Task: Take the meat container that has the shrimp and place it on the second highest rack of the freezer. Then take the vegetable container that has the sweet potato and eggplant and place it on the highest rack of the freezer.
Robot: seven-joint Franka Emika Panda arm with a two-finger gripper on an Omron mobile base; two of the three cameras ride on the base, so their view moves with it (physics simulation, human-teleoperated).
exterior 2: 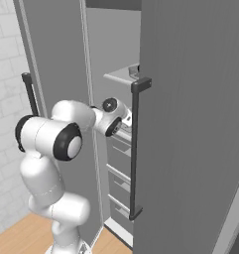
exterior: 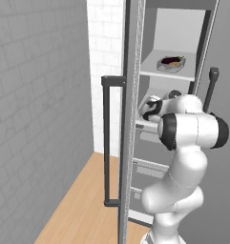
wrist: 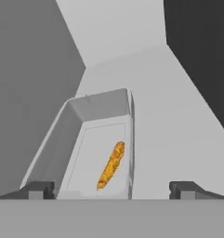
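Note:
The meat container (wrist: 97,144), a shallow grey tray, holds the slim orange shrimp (wrist: 111,166) and rests on a grey rack (wrist: 178,135) inside the freezer (exterior: 130,119). My gripper (wrist: 111,190) is open, with its fingertips (wrist: 36,190) low on either side of the tray's near end, and nothing is held. In the left base view my hand (exterior: 152,107) reaches into the freezer below the highest rack (exterior: 166,73). The vegetable container (exterior: 171,63) sits on that rack, and the dark eggplant (exterior: 172,60) shows in it. The sweet potato shows as a small orange piece beside the eggplant.
The freezer doors stand open on both sides of my arm, each with a dark bar handle (exterior: 107,143) (exterior 2: 136,149). Grey drawers (exterior 2: 120,171) lie below my hand. A tiled wall (exterior: 40,119) stands at the left over a wooden floor (exterior: 83,205).

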